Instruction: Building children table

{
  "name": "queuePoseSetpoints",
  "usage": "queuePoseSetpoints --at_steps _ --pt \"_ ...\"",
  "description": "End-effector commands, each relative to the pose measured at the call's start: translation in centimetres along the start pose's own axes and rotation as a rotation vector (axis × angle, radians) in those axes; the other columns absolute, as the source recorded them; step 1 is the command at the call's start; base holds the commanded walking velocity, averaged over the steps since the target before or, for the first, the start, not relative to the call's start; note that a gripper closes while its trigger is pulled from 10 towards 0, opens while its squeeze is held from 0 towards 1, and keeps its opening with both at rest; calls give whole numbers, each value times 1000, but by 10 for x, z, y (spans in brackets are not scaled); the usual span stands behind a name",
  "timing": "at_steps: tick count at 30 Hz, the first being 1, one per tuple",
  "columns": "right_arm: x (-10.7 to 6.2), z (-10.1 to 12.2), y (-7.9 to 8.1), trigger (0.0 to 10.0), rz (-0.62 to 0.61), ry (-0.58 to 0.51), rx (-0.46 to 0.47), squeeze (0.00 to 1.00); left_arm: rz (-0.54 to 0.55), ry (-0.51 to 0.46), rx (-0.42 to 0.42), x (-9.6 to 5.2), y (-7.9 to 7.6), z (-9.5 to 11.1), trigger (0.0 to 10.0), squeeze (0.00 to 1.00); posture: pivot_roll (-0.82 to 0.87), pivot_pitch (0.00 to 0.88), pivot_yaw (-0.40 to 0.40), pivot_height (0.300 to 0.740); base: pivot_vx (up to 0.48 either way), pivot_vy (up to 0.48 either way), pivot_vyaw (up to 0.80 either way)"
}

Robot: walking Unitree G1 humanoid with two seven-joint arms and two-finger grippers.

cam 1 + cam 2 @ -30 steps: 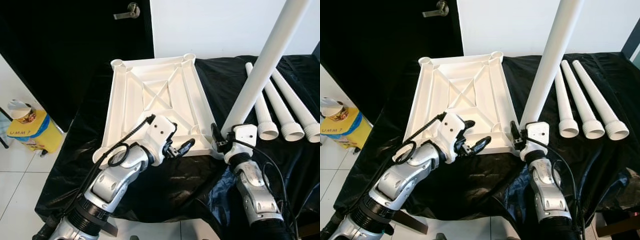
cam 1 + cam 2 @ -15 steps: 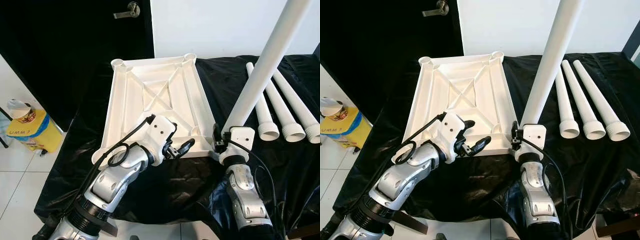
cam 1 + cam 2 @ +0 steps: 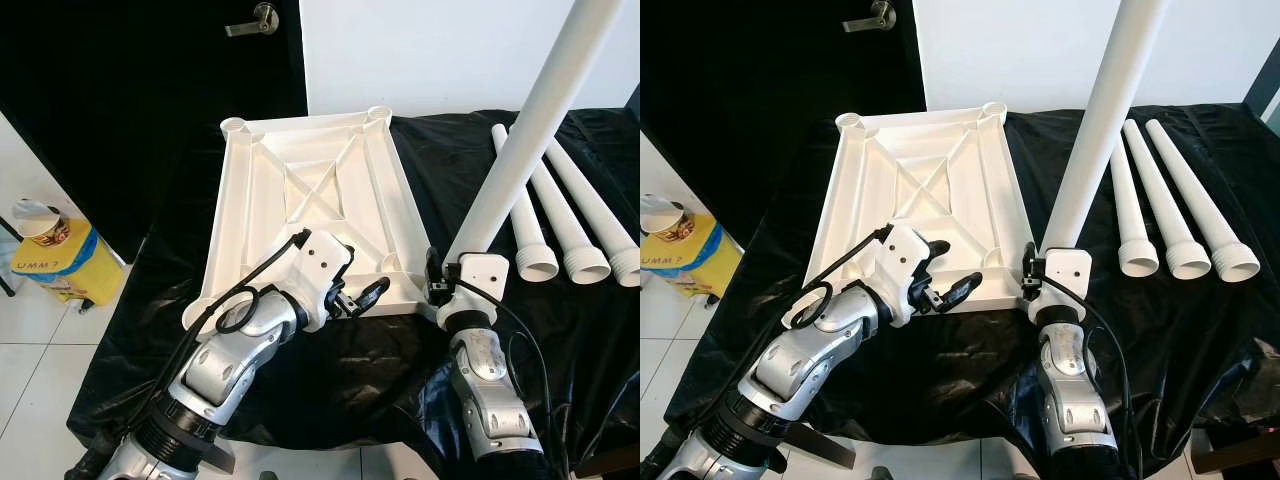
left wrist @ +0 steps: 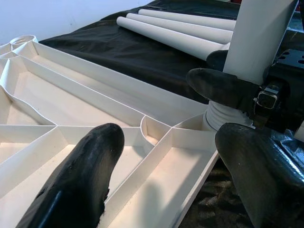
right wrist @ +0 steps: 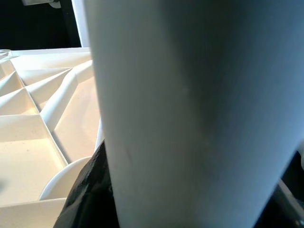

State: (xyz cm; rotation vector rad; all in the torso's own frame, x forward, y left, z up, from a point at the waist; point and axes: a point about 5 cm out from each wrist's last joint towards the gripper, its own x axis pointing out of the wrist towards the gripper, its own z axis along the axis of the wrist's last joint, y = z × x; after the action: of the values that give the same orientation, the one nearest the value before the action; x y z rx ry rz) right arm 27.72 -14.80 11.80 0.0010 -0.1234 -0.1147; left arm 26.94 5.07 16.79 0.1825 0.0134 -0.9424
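A white plastic tabletop lies upside down on a bench covered with black cloth, its ribbed underside facing up, with a cross-shaped brace in the middle and a round socket at each corner. All places below are given relative to this tabletop.

At its near right corner, a long white table leg stands upright, tilted slightly away to the right, with its ribbed lower end seated in the corner socket. The right claw is clamped on the base of this leg, just above the socket; in the right wrist view the leg rises between the black fingers, right beside the tabletop's corner.

The left claw hovers over the near edge of the tabletop, just left of that same corner. Its two black fingers are apart and hold nothing. In the left wrist view, one fingertip sits above the ribbed compartments and the other is beyond the tabletop's edge, close to the standing leg's base.

To the right of the tabletop, well apart from it, three more white legs lie side by side on the cloth, their wider open ends pointing toward the robot.

To the left of the tabletop, off the bench and down on the pale tiled floor, sits a yellow container with a cup on top. Beyond the tabletop's far edge are a dark door with a metal lever handle and a white wall.
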Motion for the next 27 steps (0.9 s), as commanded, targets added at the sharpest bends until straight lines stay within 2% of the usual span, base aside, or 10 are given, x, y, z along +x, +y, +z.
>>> queuePoseSetpoints --at_steps 1,6,7,11,12,14,17,25,26,27 --pt "-9 -23 -4 10000 -28 125 -13 0 -92 21 5 1 -4 -2 10000 0 -49 53 34 740 0 0 0" --pt "-9 -22 -4 10000 -30 119 -14 0 -93 20 5 1 -3 -1 10000 0 -51 54 39 740 0 0 0" --pt "-10 -21 -4 10000 -27 111 -11 475 -95 20 6 1 -3 -1 10000 0 -50 53 42 740 0 0 0" --pt "-10 -20 -3 10000 -26 107 -10 475 -96 20 7 1 -3 -1 10000 0 -49 53 45 740 0 0 0" --pt "-10 -20 -3 10000 -21 104 0 1000 -98 20 8 1 -3 -1 10000 0 -47 52 46 740 0 0 0" --pt "-10 -19 -2 10000 -14 98 10 1000 -99 20 9 1 -3 -1 10000 0 -46 52 46 740 0 0 0" --pt "-9 -13 1 10000 66 52 34 1000 -97 19 12 1 -2 0 10000 0 -45 49 43 740 0 0 0" --pt "-4 -5 -16 10000 192 -6 10 1000 -94 20 12 1 -3 0 10000 0 -42 51 41 740 0 0 0" --pt "-3 -3 -19 10000 212 -13 6 827 -94 21 12 1 -2 0 10000 0 -42 51 41 740 0 0 0" --pt "-2 -2 -21 10000 224 -17 4 0 -93 21 12 1 -2 0 10000 0 -42 51 41 740 0 0 0"
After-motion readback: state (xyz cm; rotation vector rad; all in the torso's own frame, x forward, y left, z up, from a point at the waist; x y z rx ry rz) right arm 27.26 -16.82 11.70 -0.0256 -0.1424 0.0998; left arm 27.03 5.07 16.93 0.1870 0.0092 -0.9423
